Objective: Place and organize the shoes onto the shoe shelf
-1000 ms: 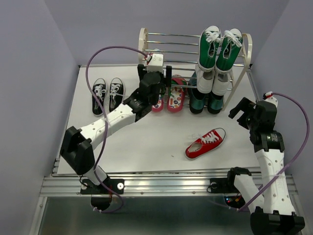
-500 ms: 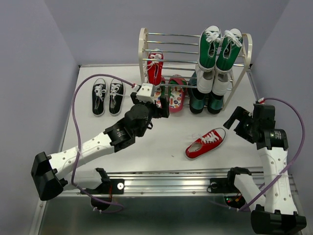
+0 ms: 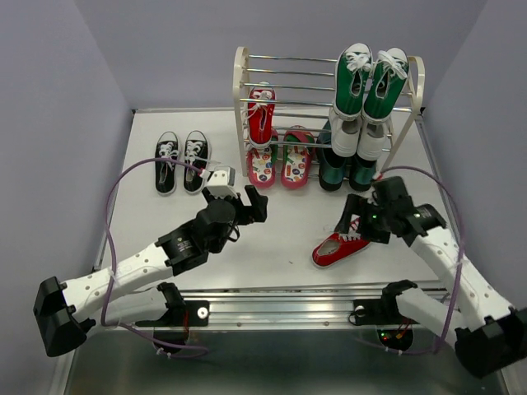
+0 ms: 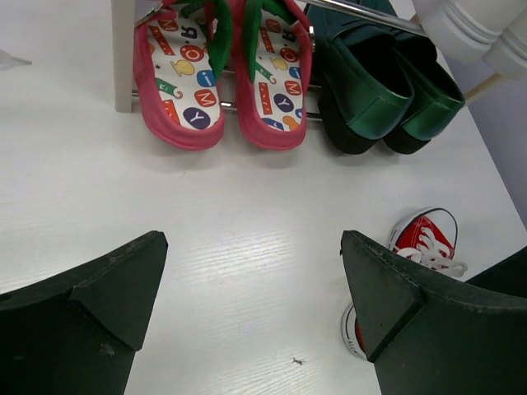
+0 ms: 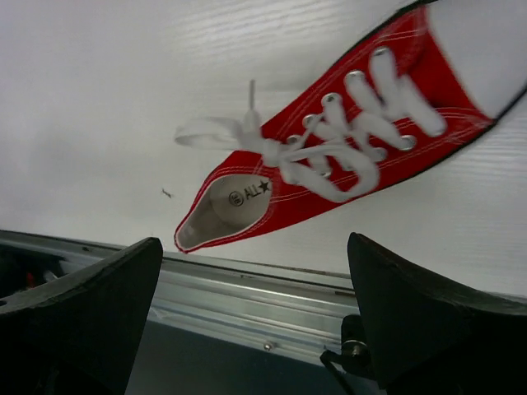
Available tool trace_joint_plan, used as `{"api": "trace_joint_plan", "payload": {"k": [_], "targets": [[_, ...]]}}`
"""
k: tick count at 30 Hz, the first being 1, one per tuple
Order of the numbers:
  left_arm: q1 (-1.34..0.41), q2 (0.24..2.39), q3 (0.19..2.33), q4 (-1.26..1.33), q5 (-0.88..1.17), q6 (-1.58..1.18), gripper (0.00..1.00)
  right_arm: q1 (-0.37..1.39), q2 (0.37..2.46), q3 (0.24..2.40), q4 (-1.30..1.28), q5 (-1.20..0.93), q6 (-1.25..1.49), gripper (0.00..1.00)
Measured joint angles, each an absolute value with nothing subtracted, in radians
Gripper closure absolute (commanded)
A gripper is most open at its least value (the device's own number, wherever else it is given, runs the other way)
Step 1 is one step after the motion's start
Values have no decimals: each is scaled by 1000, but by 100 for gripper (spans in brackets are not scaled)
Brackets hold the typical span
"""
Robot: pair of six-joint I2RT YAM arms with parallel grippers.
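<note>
The right tool (image 3: 360, 224) gapes empty over the red sneaker (image 5: 329, 164); the left tool (image 4: 254, 239) gapes empty, facing the flip-flops (image 4: 222, 74).

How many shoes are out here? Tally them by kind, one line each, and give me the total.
Black-white sneakers: 2
Red sneakers: 2
Flip-flops: 2
Green-and-white sneakers: 2
Dark green boots: 2
White shoes: 2
Total: 12 shoes
</note>
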State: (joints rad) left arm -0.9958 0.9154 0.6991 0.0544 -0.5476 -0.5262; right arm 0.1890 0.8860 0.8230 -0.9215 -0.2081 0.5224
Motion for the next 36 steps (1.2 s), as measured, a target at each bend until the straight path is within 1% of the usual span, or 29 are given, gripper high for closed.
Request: {"api": "trace_joint_plan", "payload": {"k": [3,5,7,10,15,18,22,29,30,34,36], "targets": [[-996,907,694,15,-556,-567,1,504,1045,885,-901,-73,607,0],[-996,906,689,-6,-563,-590,1,656,1171,972,-927,41,677,0],[-995,901,673,-23,-573,-612,1,740,1246,1046,-978,163,776,0],[-996,888,644,-39,-580,-630,1,828,1309,1113,-1060,290,911,0],[-996,869,608,-58,-588,-636,1,971,1410,1133,-1142,410,1124,0],[-996,854,599,-59,-593,-636,1,1022,1491,1133,-1152,439,1225,0],[-996,824,583,-56,-598,-636,1,1038,1560,1127,-1163,453,1330,0],[-996,775,531,-38,-599,-633,1,1043,1461,1015,-1131,457,1420,1],[-996,772,530,-35,-599,-633,1,1043,1448,1000,-1117,457,1423,3],[-996,769,530,-19,-599,-633,1,1043,1446,959,-1064,461,1433,19],[-996,769,530,-13,-599,-633,1,1043,1446,947,-1049,463,1436,20]]}}
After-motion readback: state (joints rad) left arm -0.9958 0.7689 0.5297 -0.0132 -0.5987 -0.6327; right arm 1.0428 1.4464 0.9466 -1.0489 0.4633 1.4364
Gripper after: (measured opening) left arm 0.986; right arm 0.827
